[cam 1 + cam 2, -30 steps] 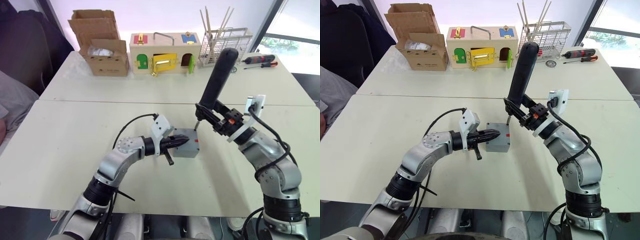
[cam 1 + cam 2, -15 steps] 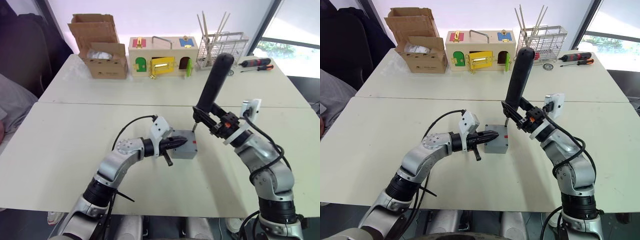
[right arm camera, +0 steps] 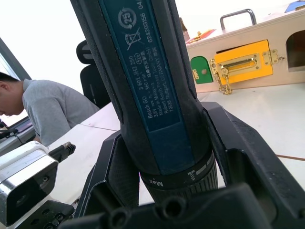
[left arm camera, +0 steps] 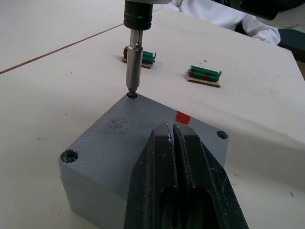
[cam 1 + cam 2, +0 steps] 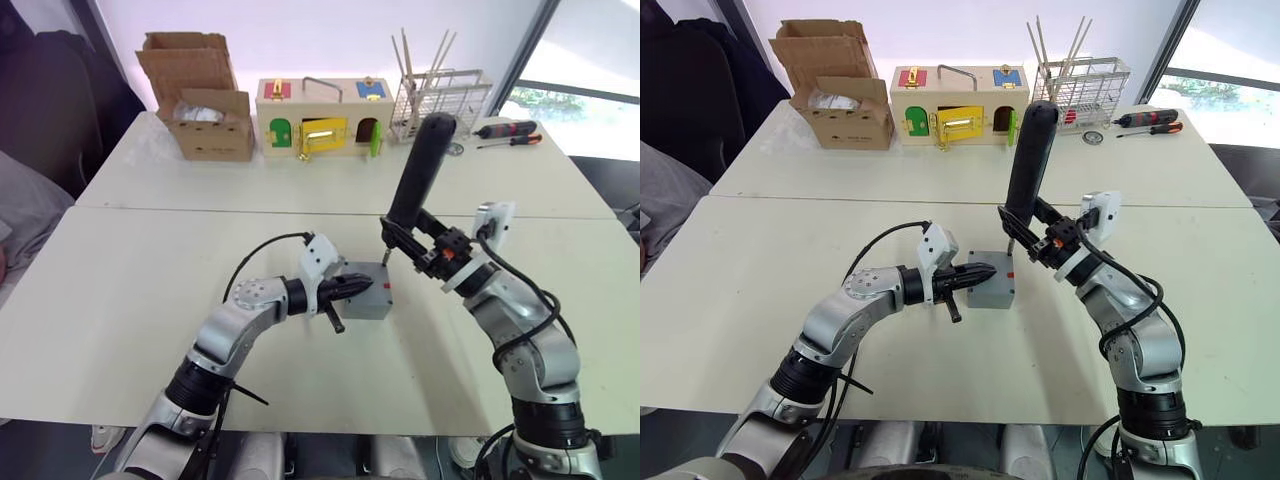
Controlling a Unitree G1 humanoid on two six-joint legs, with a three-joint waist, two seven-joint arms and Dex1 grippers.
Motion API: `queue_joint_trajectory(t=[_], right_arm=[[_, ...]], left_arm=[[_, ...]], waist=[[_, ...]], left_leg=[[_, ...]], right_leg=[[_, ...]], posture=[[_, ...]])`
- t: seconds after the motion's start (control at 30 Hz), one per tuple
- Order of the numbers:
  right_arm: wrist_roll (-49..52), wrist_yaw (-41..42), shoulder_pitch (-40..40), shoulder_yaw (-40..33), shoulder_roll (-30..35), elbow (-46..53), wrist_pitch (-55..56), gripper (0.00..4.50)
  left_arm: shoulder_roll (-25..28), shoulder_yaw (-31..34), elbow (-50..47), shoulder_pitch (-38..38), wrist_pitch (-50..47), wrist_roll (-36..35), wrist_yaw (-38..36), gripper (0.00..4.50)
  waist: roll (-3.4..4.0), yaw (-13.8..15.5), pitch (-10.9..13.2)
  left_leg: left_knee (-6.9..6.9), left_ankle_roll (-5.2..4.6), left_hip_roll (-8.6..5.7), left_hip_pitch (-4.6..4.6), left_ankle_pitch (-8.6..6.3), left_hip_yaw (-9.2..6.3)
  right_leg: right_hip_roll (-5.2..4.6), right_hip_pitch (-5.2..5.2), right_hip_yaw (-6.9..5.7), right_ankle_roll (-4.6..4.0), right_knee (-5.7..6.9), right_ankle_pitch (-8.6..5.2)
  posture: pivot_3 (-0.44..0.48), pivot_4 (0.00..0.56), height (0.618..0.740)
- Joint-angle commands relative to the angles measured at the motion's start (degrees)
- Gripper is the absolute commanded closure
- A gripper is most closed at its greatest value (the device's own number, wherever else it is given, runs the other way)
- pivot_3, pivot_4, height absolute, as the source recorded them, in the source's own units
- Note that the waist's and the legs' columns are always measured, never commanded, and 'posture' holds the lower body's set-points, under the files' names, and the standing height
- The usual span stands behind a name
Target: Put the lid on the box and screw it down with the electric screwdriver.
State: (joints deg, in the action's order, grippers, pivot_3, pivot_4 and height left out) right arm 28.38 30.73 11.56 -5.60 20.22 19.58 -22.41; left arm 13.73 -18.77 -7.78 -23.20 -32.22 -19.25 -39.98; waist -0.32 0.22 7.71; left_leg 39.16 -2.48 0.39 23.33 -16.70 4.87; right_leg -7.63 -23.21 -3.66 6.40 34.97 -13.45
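The grey box (image 5: 374, 304) stands mid-table with the lid (image 4: 125, 136) seated on top; a red mark (image 4: 182, 116) shows on its edge. My left gripper (image 5: 361, 284) is shut, its fingers (image 4: 177, 157) lying on the lid's top. My right gripper (image 5: 421, 246) is shut on the electric screwdriver (image 5: 419, 160), which stands nearly upright and leans a little away from me. Its metal bit (image 4: 133, 62) sits in the lid's far corner screw hole. Two other corner holes of the lid show open in the left wrist view.
At the table's far edge stand a brown cardboard box (image 5: 207, 112), a wooden box with coloured doors (image 5: 320, 116) and a wire rack (image 5: 440, 92); hand screwdrivers (image 5: 508, 130) lie at its right. Two small green parts (image 4: 205, 75) lie to the right of the grey box. A person (image 3: 52, 107) sits at the left side of the table.
The head camera has shifted a little. Both grippers, the box and the screwdriver keep their places, with the bit still at the lid's far corner.
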Motion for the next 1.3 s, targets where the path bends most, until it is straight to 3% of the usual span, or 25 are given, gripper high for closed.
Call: queue_joint_trajectory(t=[0.03, 1.3], right_arm=[[-1.16, 1.46, -3.71, 4.98, -0.9, -5.79, -3.02, 2.71], [-3.2, 1.57, -5.55, 6.3, -2.42, -10.48, -0.73, 2.71]], left_arm=[[0.46, 0.04, 0.51, 0.72, -0.84, 0.75, 0.12, 4.4], [0.55, 0.05, -0.32, 1.34, -1.39, 0.59, 0.63, 4.4]], waist=[[-0.04, 0.0, -0.08], [0.01, -0.96, -1.09]], left_leg=[[0.0, 0.01, 0.02, 0.0, -0.01, 0.0], [-0.67, 0.44, 0.23, -0.3, -0.27, -0.09]], right_leg=[[0.01, 0.0, 0.0, -0.02, 0.0, -0.01], [0.04, 0.05, -0.01, -0.36, -0.73, -0.17]], posture=[[0.0, 0.15, 0.729], [0.0, 0.15, 0.729]])
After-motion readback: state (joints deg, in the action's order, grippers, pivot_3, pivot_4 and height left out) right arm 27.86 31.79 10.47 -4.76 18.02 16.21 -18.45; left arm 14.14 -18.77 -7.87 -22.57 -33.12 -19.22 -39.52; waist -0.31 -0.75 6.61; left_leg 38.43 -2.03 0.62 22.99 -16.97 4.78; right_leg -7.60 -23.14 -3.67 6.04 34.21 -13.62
